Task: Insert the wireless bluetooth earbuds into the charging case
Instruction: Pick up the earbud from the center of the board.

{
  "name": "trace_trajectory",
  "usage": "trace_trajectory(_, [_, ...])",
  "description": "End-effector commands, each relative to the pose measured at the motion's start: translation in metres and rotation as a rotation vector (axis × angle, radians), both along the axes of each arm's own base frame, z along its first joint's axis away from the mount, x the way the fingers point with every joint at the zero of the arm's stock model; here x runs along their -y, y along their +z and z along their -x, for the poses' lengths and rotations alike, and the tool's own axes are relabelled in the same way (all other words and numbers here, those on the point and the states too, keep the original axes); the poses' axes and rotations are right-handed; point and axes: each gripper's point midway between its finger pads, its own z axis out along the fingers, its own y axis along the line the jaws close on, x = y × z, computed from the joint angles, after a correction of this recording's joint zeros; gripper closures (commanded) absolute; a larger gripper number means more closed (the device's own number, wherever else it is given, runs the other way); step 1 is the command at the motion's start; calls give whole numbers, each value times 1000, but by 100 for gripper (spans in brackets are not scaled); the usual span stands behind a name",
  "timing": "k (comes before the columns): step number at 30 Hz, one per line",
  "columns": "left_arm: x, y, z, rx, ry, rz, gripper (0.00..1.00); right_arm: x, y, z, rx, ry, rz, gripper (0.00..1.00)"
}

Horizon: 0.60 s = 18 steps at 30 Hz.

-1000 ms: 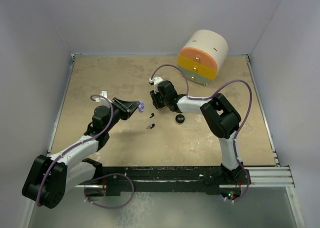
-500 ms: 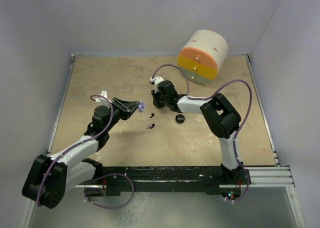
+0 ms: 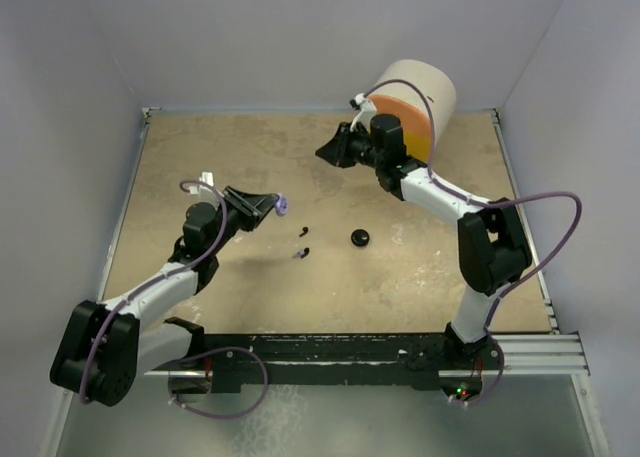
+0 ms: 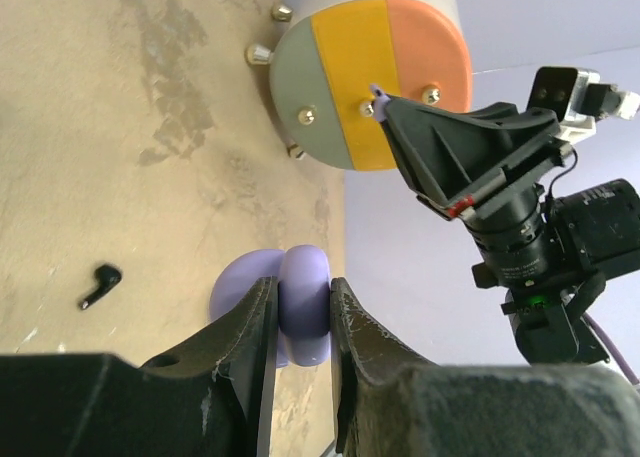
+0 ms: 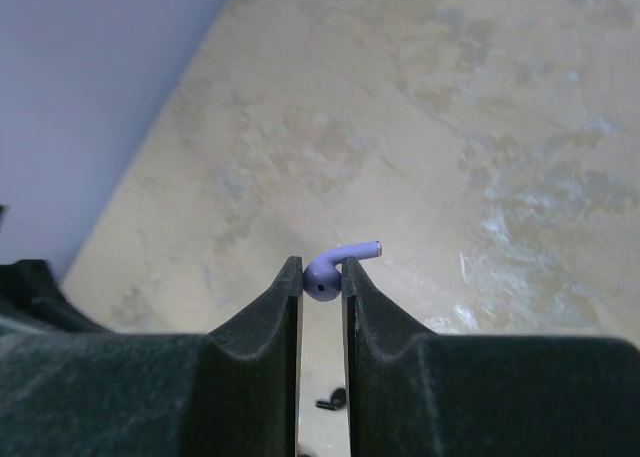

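My left gripper [image 4: 303, 287] is shut on the lavender charging case [image 4: 305, 322] and holds it above the table; it shows in the top view as the case [image 3: 283, 206]. My right gripper [image 5: 320, 273] is raised near the back and shut on a lavender earbud [image 5: 356, 251], its stem sticking out to the right. In the top view the right gripper [image 3: 323, 153] hangs well behind and right of the case. Two black earbuds [image 3: 303, 231] [image 3: 300, 253] lie on the table between the arms; one black earbud [image 4: 100, 285] shows in the left wrist view.
A black round puck [image 3: 360, 238] lies right of the black earbuds. A cylindrical drawer unit [image 3: 412, 99] with orange, yellow and grey fronts stands at the back right, just behind my right arm. Walls close in the tabletop [image 3: 200, 157] on three sides.
My right gripper closed on the lavender earbud, lifted off the table and swung back and right toward the drawer unit. The left gripper with the case shifted only slightly.
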Motion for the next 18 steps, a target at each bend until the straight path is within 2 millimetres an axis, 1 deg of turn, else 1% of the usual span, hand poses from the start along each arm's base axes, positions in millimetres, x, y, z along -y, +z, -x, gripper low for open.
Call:
trace_trajectory(1, [7,59,-23,202,-53,5,100,-11,63,13,28,117,-178,100])
trace_trajectory(4, [12,67,-30,237,-86,46,100,-10,71,19,3,163,-225,100])
trace_trajectory(5, [13,66,-33,241,-94,52,100,-10,72,21,-6,177,-238,100])
trace_trajectory(7, [15,68,-35,254,-101,56,100,-11,73,25,-34,186,-269,100])
trace_trajectory(9, [15,69,-36,259,-103,58,100,-12,73,35,-74,223,-330,100])
trace_trajectory(10, [15,68,-37,258,-103,57,100,-13,72,41,-105,249,-367,100])
trace_trajectory(14, [16,65,-37,252,-110,56,100,-12,72,55,-194,301,-492,100])
trace_trajectory(18, [16,60,-38,245,-114,51,100,-9,73,58,-256,257,-579,100])
